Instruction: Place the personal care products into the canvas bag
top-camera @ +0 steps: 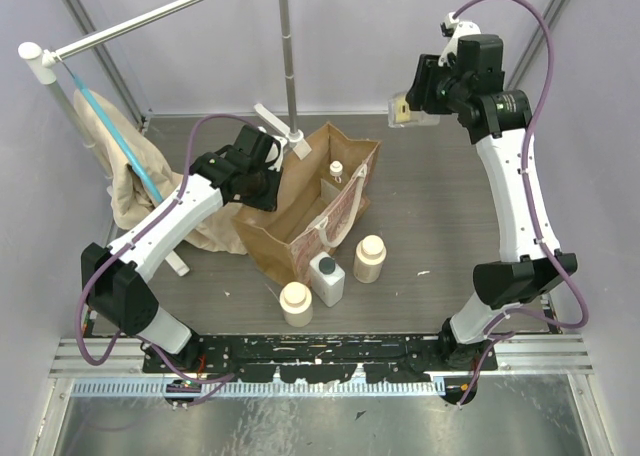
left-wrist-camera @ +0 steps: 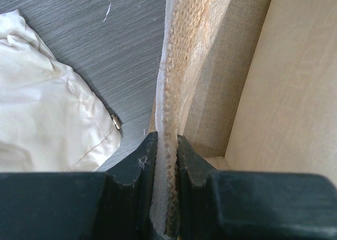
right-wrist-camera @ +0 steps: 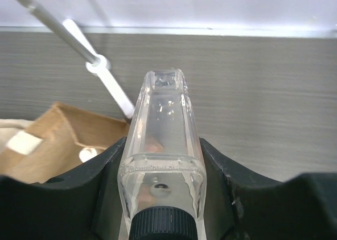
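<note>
Far left: beige cloth (top-camera: 128, 181) with a blue strap, not part of the job. Left gripper (left-wrist-camera: 166, 140) was clenched on the left rim of the canvas bag (top-camera: 305, 216), holding the mouth open. The bag stood upright mid-table, and one beige white-capped bottle (top-camera: 336, 172) was already inside.

Just near of the bag, on the table (top-camera: 450, 206): a cream round bottle (top-camera: 296, 303), a white square dark-capped bottle (top-camera: 326, 279) and a second cream round bottle (top-camera: 369, 258), all upright and none bagged yet.

Far right: right gripper (right-wrist-camera: 163, 142) was grasping the slim clear bottle (right-wrist-camera: 163, 111) by its sides, lifted off the table, well right of the bag and beyond it.

Step in hand, as I read it: carrying the clear bottle to the bag. Next move calls for bringing it left and nearer until it's over the mouth, lowering it inside without hitting the rim, handles or the left arm, then letting go. Three left after that.
</note>
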Motion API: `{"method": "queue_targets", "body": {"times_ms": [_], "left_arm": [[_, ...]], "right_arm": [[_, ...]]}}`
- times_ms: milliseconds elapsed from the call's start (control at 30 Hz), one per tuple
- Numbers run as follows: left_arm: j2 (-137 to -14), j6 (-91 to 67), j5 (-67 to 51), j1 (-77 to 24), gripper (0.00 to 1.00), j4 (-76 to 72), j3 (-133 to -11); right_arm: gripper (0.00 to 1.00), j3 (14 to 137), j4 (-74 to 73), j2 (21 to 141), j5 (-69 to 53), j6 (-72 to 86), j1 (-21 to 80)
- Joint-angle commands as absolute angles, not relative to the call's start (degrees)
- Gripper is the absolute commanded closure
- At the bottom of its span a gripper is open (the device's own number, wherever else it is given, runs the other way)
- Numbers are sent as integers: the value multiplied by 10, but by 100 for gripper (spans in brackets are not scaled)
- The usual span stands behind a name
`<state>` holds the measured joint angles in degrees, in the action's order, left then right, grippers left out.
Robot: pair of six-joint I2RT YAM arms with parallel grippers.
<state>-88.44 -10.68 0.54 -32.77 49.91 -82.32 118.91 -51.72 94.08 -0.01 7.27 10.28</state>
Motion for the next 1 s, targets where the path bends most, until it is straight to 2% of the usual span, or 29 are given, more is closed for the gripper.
{"method": "queue_targets", "body": {"times_ms": [0,133,400,967], "left_arm": [[-884,-109,3,-325,96,501,-813],[-882,-116,5,-325,96,500,-811],[-879,-117,17,-325,96,499,-804],[-870,-115,82,-324,96,544,-836]], "right_arm": [[100,1240,-365,889,-127,96,103],[99,1231,-354,879,-182,103,126],[99,1209,-330,864,-182,99,214],[99,1238,-508,967,-108,133,305]]}}
